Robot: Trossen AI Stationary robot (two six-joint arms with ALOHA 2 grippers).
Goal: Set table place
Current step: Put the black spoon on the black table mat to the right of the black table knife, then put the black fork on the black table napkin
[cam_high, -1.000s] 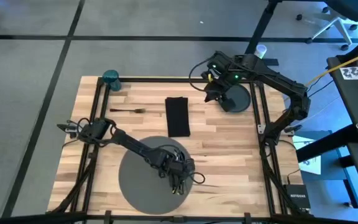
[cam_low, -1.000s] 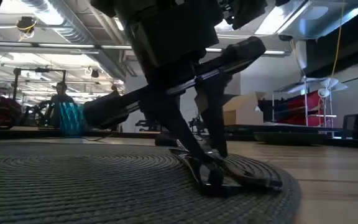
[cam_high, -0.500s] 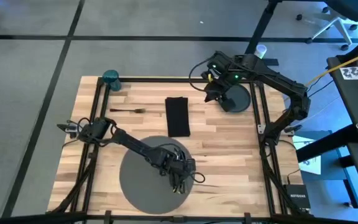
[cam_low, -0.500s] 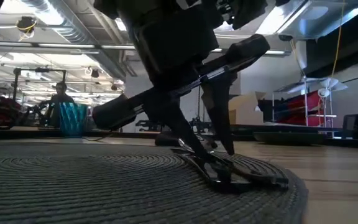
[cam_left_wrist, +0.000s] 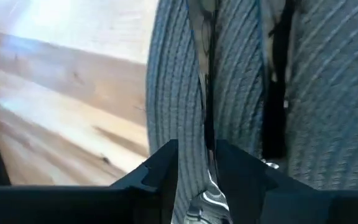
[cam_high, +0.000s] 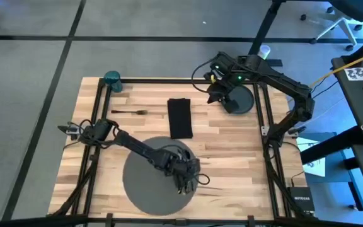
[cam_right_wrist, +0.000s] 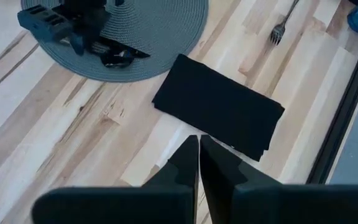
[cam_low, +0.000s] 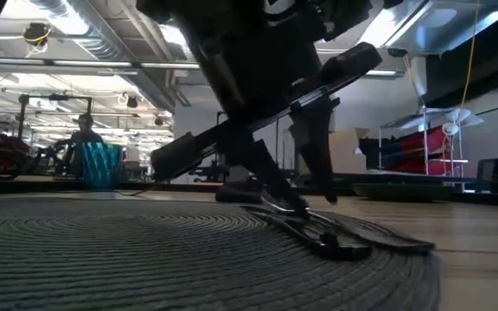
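Spoon [cam_low: 335,238]: lying at the grey mat's [cam_high: 147,189] right edge, between the parted fingers of the left gripper [cam_high: 184,180], bowl mostly hidden under it.
Right gripper [cam_high: 216,94]: fingers pressed together, empty, beside the dark plate [cam_high: 241,99], which the arm partly covers.
Napkin [cam_high: 180,118]: flat mid-table.
Fork [cam_high: 128,111]: left of the napkin.
Teal cup [cam_high: 113,79]: far left corner.

Grey carpet floor [cam_high: 30,57] crossed by dark seams. Exposed ceiling ducts [cam_low: 67,17], strip lights. Cardboard box [cam_low: 335,160] at back. Person [cam_low: 83,130] standing far off.
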